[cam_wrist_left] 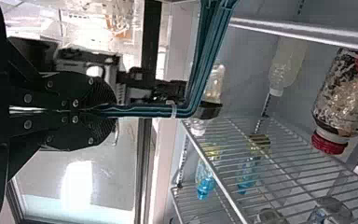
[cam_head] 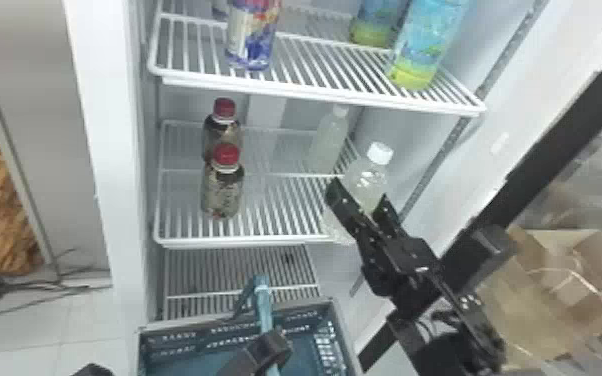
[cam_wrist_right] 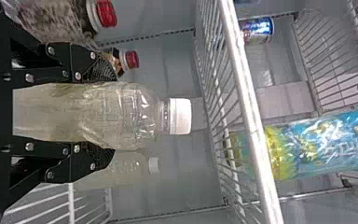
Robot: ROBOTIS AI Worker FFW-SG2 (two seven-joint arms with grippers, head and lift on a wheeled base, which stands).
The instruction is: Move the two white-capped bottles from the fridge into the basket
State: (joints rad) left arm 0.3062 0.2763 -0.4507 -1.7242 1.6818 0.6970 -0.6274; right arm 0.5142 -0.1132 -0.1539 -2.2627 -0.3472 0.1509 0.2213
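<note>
Printed wraps cover the blue-and-yellow bottles (cam_head: 427,42) on the upper white wire shelf (cam_head: 315,95). The right gripper (cam_head: 363,202) holds the clear, white-capped plastic bottle (cam_head: 366,181) of cloudy liquid, its jaws a bottle's width apart, against both sides, at the middle shelf's front right. The second white-capped bottle (cam_head: 327,140) stands behind; open wire separates both from two red-capped dark bottles (cam_head: 222,190). The left gripper (cam_head: 269,347) has its jaws closed on the teal handle (cam_head: 263,307) of the blue-grey plastic basket (cam_head: 175,336) below.
</note>
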